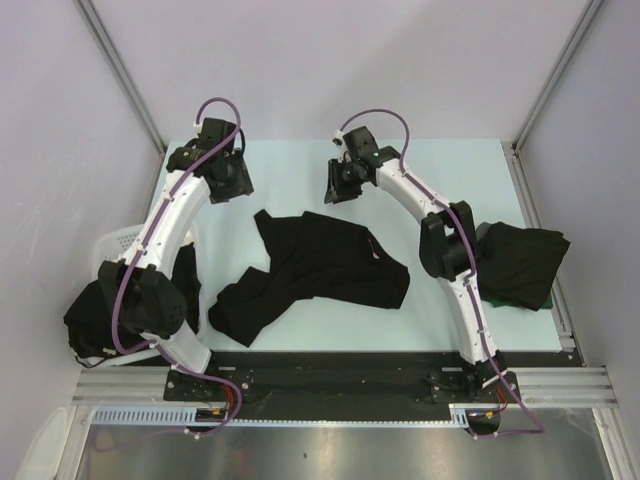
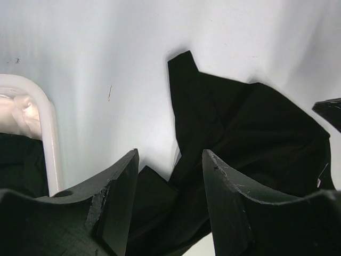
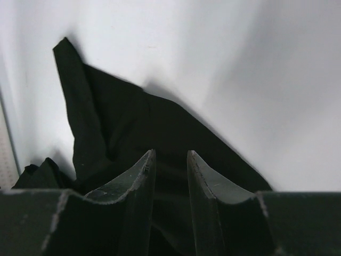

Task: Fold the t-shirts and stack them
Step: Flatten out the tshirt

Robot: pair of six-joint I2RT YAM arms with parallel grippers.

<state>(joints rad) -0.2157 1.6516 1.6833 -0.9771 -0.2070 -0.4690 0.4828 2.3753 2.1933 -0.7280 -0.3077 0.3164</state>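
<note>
T-shirt (image 1: 330, 265): black, crumpled, unfolded, mid-table. Long axis runs near-left to right, with pointed corner at far-left. Lies on near side of both grippers, between them. Left gripper (image 1: 236, 188): jaws wide apart, empty, just beyond pointed corner. Right gripper (image 1: 337, 190): jaws narrowly parted, empty, just beyond far edge. Reach judged about equal. Pile (image 1: 520, 262) right; basket (image 1: 112, 243) left.

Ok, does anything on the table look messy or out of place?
Yes. The middle t-shirt lies crumpled and twisted, not flat. The right-hand t-shirt hangs past the right edge of the table.
</note>
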